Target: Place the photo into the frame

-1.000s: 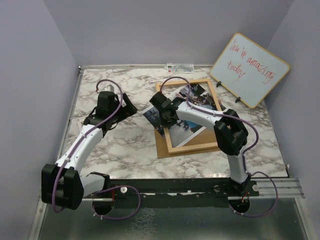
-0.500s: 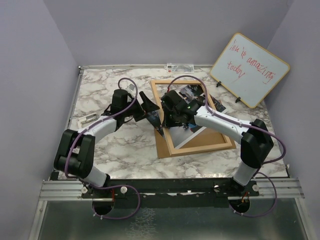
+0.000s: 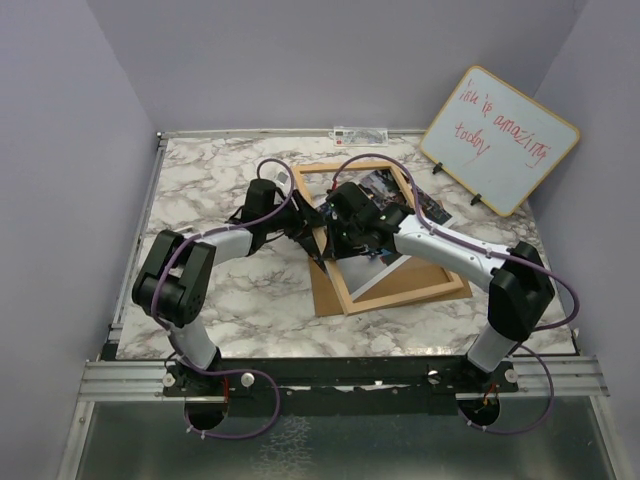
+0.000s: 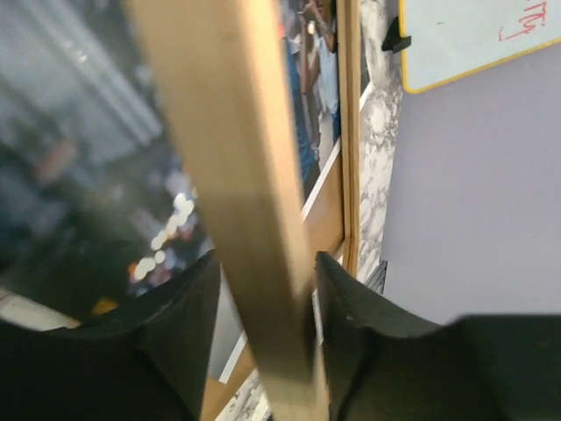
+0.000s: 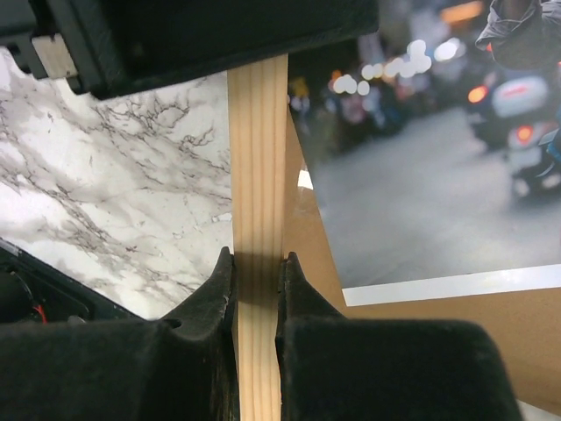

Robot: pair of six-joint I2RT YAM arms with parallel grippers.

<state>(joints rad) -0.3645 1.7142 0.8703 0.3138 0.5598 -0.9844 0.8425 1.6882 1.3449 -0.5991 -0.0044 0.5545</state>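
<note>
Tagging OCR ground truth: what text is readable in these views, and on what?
"life is amazing today" (first word uncertain): red handwriting on the whiteboard.
Label strip at the far edge of the table: too small to read.
Photo: no readable text.

From above, the fingers of the left tool (image 3: pixel 310 232) show at the left rail of the frame (image 3: pixel 400 298), the fingertips of the right tool are hidden under its own wrist, and the right arm covers the middle of the photo (image 3: pixel 385 188). In the left wrist view that rail is a blur cut off at top and bottom, the fingers do not both press it yet, and the whiteboard (image 4: pixel 473 35) is cropped at the top right corner. In the right wrist view the photo runs off the right edge.
</note>
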